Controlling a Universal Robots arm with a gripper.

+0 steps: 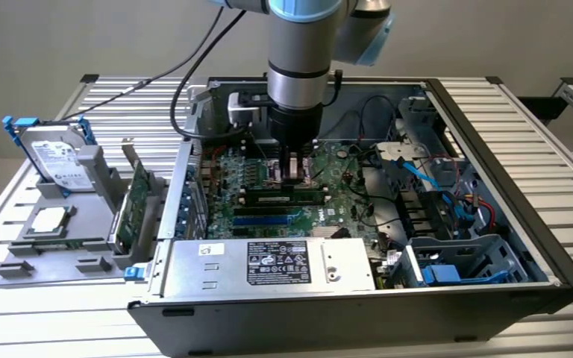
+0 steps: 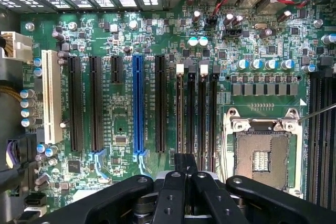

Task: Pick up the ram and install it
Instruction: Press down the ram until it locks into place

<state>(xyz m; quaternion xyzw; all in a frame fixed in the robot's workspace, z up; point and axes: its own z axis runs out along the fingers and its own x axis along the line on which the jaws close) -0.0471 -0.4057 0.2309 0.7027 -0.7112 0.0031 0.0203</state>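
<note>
We have the arm coming straight down from the top centre of the exterior view, its wrist vertical and the end effector (image 1: 294, 173) lowered inside the open computer case (image 1: 486, 216), over the motherboard (image 1: 342, 186) at mid-frame. In the wrist view the end effector (image 2: 185, 179) sits at the bottom centre with its two black fingers (image 2: 173, 192) pressed together; it is fully closed and we see nothing gripped between them.

The ram (image 1: 284, 198) appears, in the exterior view, as a long narrow stick lying along the memory slots just below the fingertips, already at the board; we cannot tell whether it is fully seated. In the wrist view the fingers stand over the memory slots (image 2: 197, 114) with white latches, beside the CPU socket (image 2: 261, 153).

Our worries from here: if the closed fingers bear down off-centre, the stick could tilt and seat at one end only, leaving a latch unclosed. Too much force could flex the board. A sideways slip would carry the fingertips toward the exposed socket at the lower right of the wrist view, where contacts damage easily.
</note>
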